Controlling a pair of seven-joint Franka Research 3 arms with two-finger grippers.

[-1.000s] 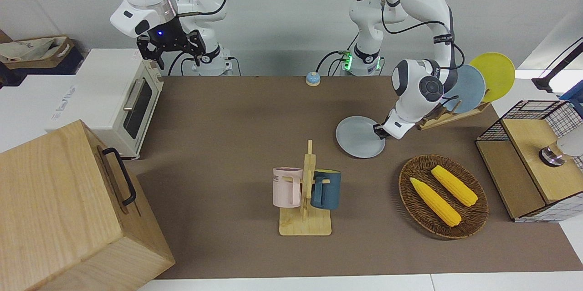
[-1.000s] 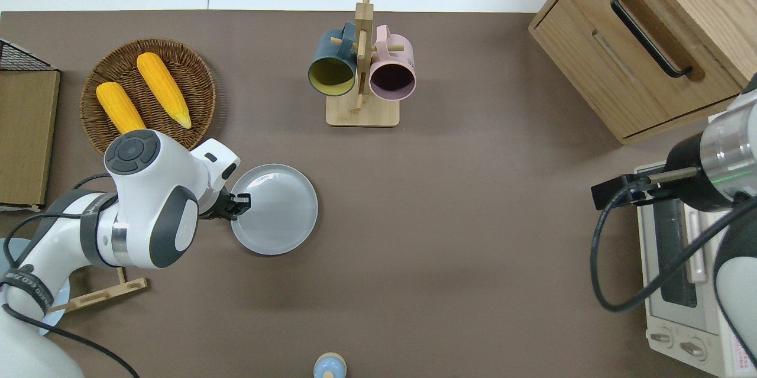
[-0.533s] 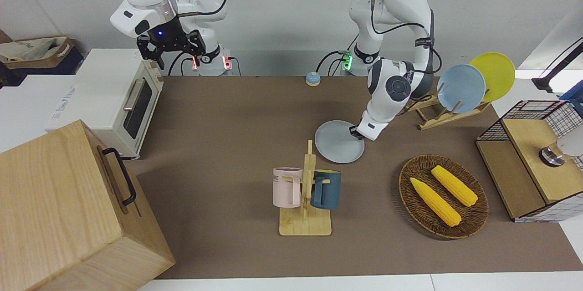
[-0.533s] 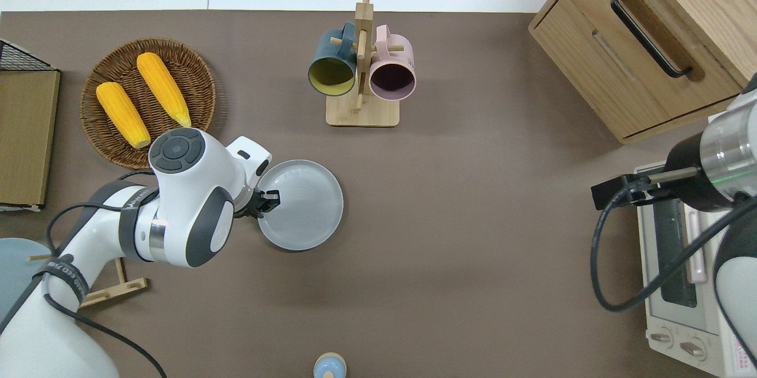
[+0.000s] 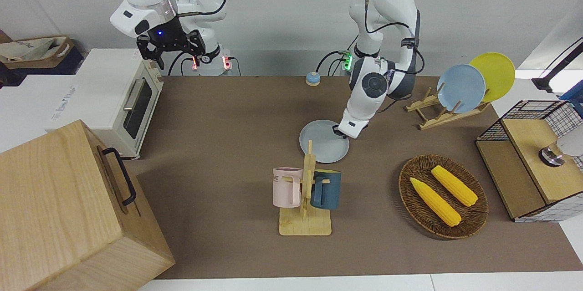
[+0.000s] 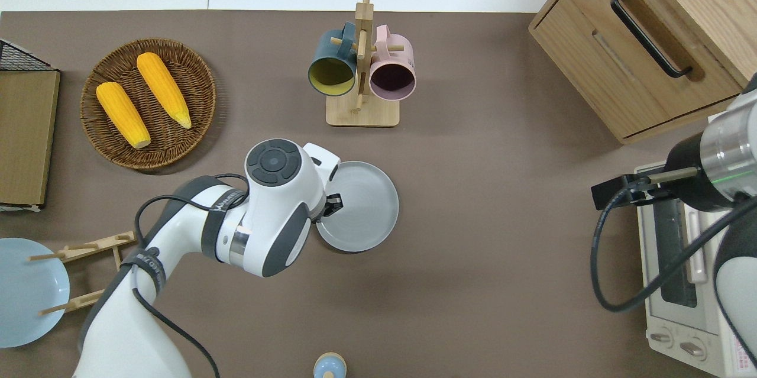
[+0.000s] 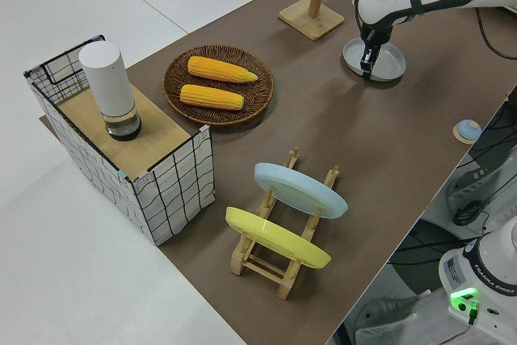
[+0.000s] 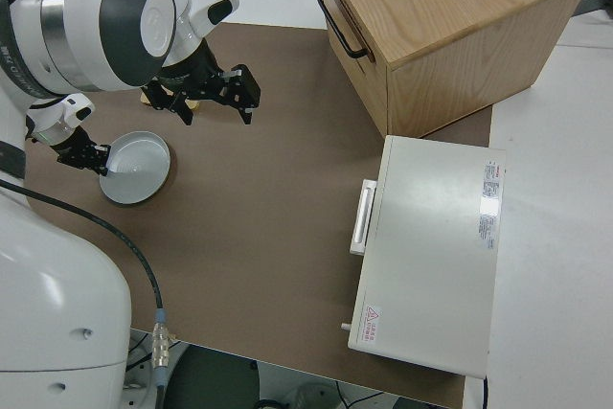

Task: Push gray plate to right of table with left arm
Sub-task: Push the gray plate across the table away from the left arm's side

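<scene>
We see the left arm (image 6: 266, 212) bent low over the bench (image 6: 473, 259), its wrist tipped down so the left gripper (image 6: 332, 204) meets the rim of the gray plate (image 6: 361, 209) on the side toward the left arm's end. Its fingers are shut on the rim.

The gray plate lies flat near the middle of the bench; being round, it has no long axis and points no way.

Just farther from the robots than the plate stands the mug rack (image 6: 362, 70) with 2 mugs, close to the plate but apart from it. Toward the left arm's end lie a wicker basket (image 6: 195, 100) with 2 corn cobs and a plate stand (image 5: 448, 111) with a blue and a yellow plate. Toward the right arm's end stand a wooden cabinet (image 6: 650, 29) and a toaster oven (image 6: 680, 283). The right arm is parked, the right gripper (image 8: 206, 93) with its fingers spread wide.
</scene>
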